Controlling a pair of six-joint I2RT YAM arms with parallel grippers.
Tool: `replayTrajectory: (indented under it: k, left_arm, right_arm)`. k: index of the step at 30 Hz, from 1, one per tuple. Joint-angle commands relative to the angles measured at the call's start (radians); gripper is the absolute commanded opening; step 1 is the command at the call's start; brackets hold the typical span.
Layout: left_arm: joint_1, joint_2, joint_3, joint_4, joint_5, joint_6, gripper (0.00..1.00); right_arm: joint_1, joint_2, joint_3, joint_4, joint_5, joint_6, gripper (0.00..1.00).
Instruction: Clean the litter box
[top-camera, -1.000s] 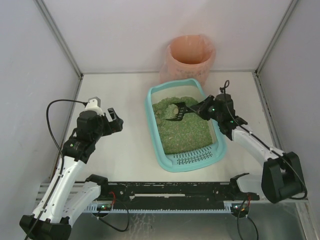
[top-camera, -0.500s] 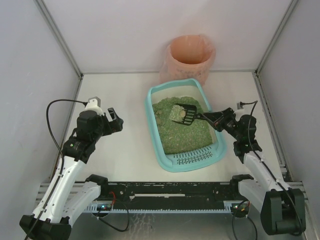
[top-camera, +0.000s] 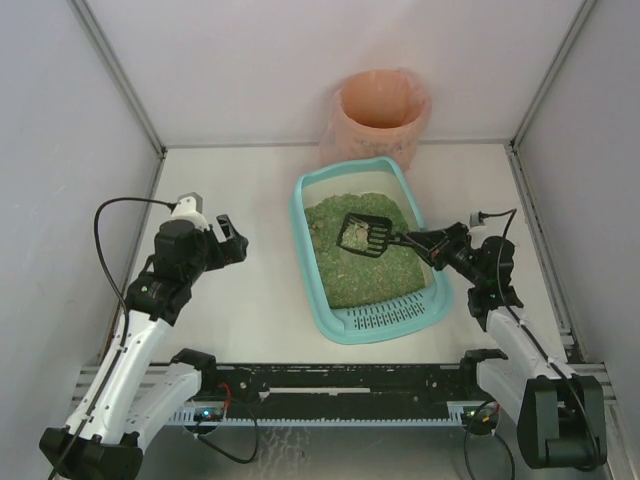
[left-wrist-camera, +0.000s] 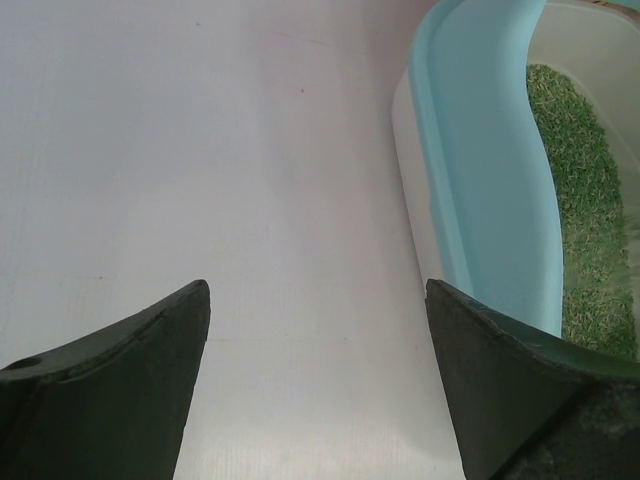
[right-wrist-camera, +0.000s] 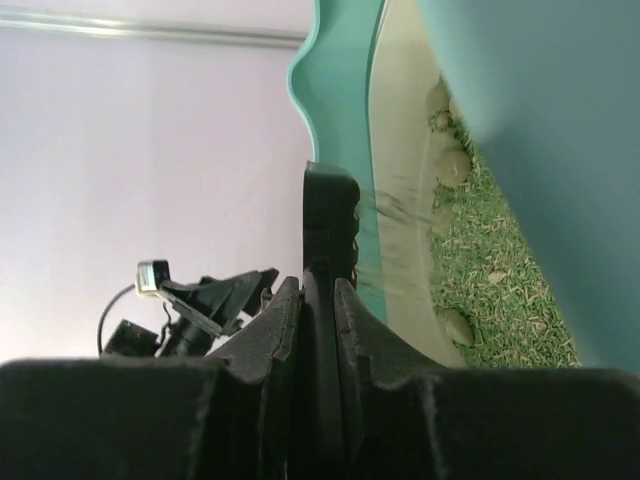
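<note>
— Which step is the cleaning at?
— Scooping, by the look of it. The right fingers (right-wrist-camera: 268, 335) are clamped on the handle of the black slotted scoop (top-camera: 364, 235), which is held low over the green litter (top-camera: 365, 275) inside the teal litter box (top-camera: 298, 215). The box sits mid-tabletop (top-camera: 250, 180), just before the pink-bagged bin (top-camera: 380, 110).
— And the left fingers (left-wrist-camera: 120, 380)?
— Spread wide, holding nothing, beside the box's left wall.
— Next?
— Likely sifting the clump (right-wrist-camera: 455, 168) in the scoop, then carrying it level to the bin.
</note>
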Motion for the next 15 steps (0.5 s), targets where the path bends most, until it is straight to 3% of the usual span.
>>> replayTrajectory:
  k: [1, 5, 10, 15]
  left_arm:
    - [0.007, -0.001, -0.009, 0.030, -0.003, 0.002, 0.92]
    - [0.007, -0.015, -0.014, 0.016, -0.040, 0.007, 0.92]
    - [0.007, -0.006, -0.006, 0.014, -0.033, 0.008, 0.92]
    - [0.007, -0.003, -0.007, 0.020, -0.029, 0.006, 0.92]
  right_arm:
    - [-0.068, -0.010, -0.021, 0.091, -0.028, 0.074, 0.00]
    - [0.014, 0.003, 0.033, 0.078, -0.041, 0.013, 0.00]
    - [-0.102, -0.039, -0.039, 0.068, -0.028, 0.071, 0.00]
    - [-0.031, -0.036, 0.047, 0.019, -0.079, -0.044, 0.00]
